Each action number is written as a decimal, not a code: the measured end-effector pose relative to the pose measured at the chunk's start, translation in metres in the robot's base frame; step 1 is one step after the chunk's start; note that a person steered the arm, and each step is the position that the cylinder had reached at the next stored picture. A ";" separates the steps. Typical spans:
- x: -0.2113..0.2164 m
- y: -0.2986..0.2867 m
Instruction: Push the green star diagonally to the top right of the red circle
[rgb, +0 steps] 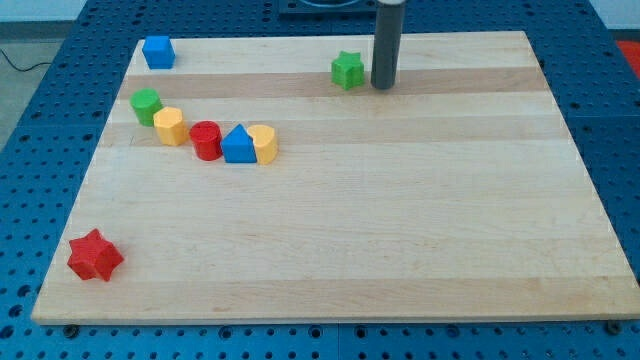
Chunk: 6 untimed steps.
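The green star (347, 69) lies near the view's top, a little right of centre on the wooden board (400, 230). My tip (383, 86) stands just to the star's right, close to it, with a narrow gap. The red circle (206, 139), a short red cylinder, sits at the view's left in a row of blocks. The green star is up and to the right of the red circle, well apart from it.
A blue block (158, 51) lies at the top left. A green cylinder (146, 105), a yellow block (170, 126), a blue triangular block (238, 145) and a yellow block (264, 143) line up around the red circle. A red star (94, 255) lies at the bottom left.
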<state>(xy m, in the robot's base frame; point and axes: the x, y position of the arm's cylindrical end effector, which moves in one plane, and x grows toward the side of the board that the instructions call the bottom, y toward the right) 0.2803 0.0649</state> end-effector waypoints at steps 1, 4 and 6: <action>-0.020 -0.042; 0.034 -0.042; 0.048 -0.169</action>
